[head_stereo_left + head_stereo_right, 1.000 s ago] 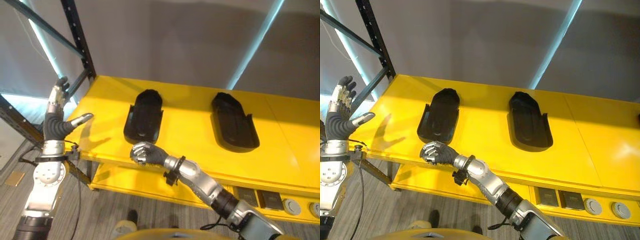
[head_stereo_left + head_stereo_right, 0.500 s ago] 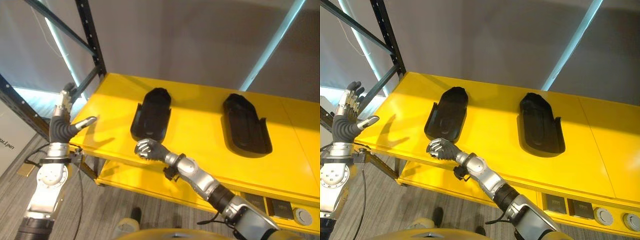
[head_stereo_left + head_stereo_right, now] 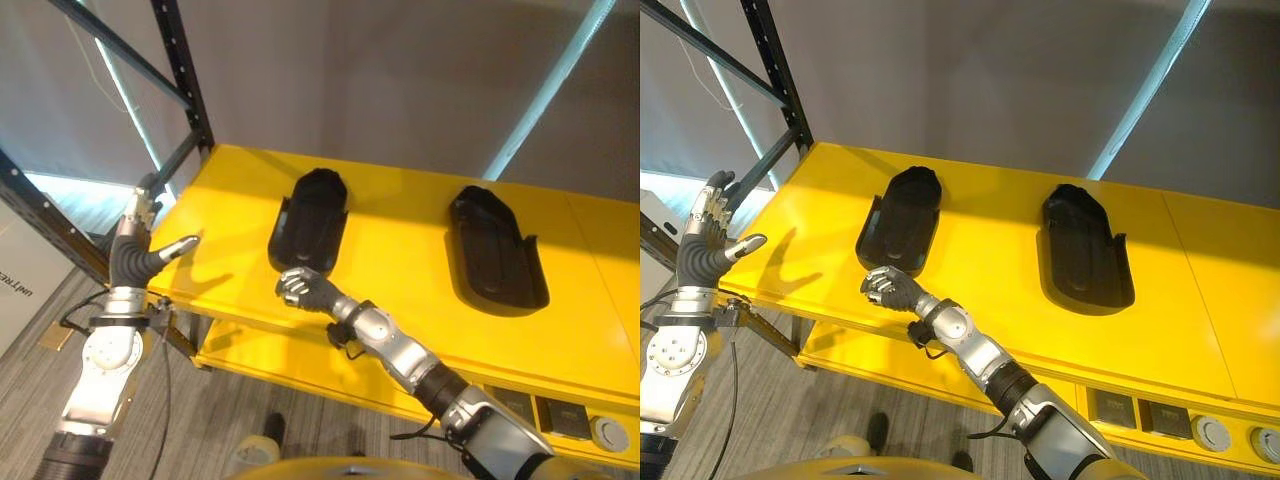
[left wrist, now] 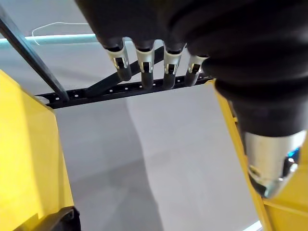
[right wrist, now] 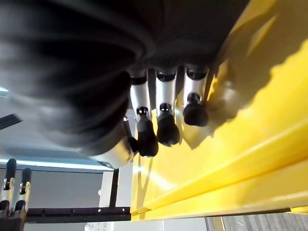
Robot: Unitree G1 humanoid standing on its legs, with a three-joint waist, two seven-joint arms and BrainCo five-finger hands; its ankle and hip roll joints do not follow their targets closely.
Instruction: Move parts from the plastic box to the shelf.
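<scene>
Two black moulded parts (image 3: 308,218) (image 3: 497,248) lie well apart on the yellow shelf (image 3: 400,270), judged light, rigid, best taken by their raised side walls; right hand (image 3: 300,288) curled empty, left hand (image 3: 140,250) spread.

Two parts lie on the shelf (image 3: 400,260): one (image 3: 309,219) at centre frame, the other (image 3: 495,249) well apart at right.

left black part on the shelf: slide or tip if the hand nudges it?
The left black part lies flat and low on the smooth yellow shelf, so it would probably slide, not tip. It looks like thin moulded plastic: likely light and stiff. The right hand is curled, empty, just short of it.
</scene>
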